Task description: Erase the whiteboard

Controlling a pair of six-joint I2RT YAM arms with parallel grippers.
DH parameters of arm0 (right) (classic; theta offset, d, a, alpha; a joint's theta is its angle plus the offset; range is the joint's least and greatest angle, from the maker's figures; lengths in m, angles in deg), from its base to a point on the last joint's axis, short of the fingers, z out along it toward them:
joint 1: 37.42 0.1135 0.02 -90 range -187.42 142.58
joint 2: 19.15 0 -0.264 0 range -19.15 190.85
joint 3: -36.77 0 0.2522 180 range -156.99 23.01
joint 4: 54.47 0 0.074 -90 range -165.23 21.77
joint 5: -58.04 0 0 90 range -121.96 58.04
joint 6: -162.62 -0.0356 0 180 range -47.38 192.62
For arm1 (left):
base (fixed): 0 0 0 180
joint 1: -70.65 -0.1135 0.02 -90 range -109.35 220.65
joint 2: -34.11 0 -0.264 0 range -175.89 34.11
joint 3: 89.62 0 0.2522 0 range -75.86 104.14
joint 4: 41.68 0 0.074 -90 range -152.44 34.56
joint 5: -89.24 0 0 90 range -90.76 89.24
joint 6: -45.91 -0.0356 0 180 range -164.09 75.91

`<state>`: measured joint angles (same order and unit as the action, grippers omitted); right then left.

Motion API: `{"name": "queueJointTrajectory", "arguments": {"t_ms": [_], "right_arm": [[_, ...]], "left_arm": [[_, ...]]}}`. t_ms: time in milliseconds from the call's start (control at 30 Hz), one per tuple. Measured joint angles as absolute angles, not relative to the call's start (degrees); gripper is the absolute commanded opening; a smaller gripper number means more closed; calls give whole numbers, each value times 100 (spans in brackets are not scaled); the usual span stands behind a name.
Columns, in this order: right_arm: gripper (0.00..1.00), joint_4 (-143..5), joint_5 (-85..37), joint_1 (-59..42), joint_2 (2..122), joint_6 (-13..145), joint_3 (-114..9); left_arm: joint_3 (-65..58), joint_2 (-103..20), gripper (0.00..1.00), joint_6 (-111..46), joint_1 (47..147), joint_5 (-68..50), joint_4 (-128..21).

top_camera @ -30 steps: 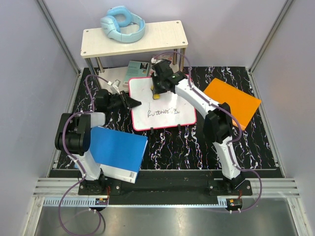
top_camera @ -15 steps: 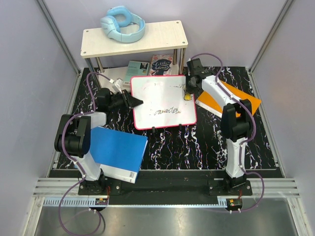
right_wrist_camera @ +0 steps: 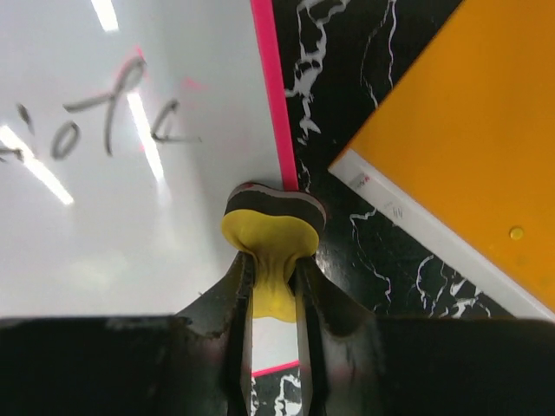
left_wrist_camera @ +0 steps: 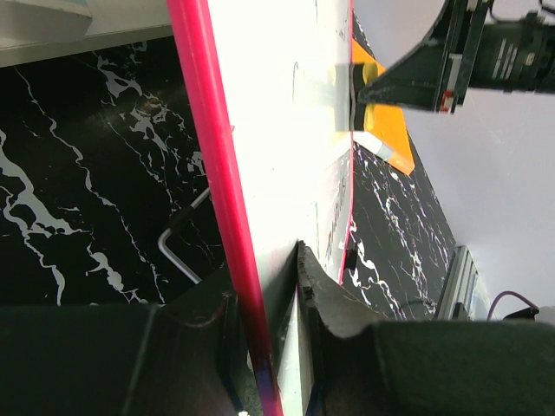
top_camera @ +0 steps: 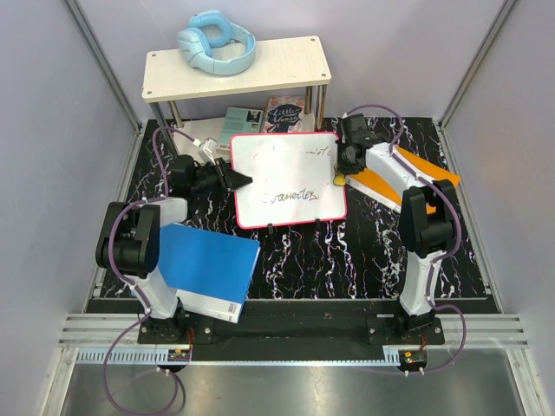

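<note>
Right, with the whiteboard [top_camera: 286, 178] on the counter [top_camera: 364, 251] beside the orange book [right_wrist_camera: 451, 130], my left pincer [left_wrist_camera: 264, 286] clamps its left rim, my right pincer [right_wrist_camera: 273, 264] grips the yellow eraser [right_wrist_camera: 273, 221] at the right rim, where it may slip off, missing the writing [top_camera: 290, 198].

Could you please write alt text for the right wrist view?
The right gripper is shut on a yellow eraser at the pink edge of the whiteboard, where dark handwriting shows. An orange book lies on the black table nearby.
</note>
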<state>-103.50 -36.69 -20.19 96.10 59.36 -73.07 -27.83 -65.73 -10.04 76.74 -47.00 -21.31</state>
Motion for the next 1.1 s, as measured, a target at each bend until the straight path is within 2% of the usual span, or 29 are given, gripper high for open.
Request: {"name": "queueJointTrajectory", "arguments": {"t_ms": [267,533,800,1100], "right_arm": [[0,-9749,-3527,-1980,9024,5932,-6024],[0,-9620,-3560,-1396,8893,6164,-5855],[0,-10127,-3418,-268,9426,6185,-7014],[0,-11034,-3652,914,10814,5868,-9346]], "left_arm": [[-2783,-6573,0,-1015,7676,-4702,-2124],[-2783,-6573,0,-1015,7670,-4698,-2129],[-2785,-6575,0,-998,7604,-4654,-2332],[-2803,-6634,0,-983,7525,-4565,-2603]]}}
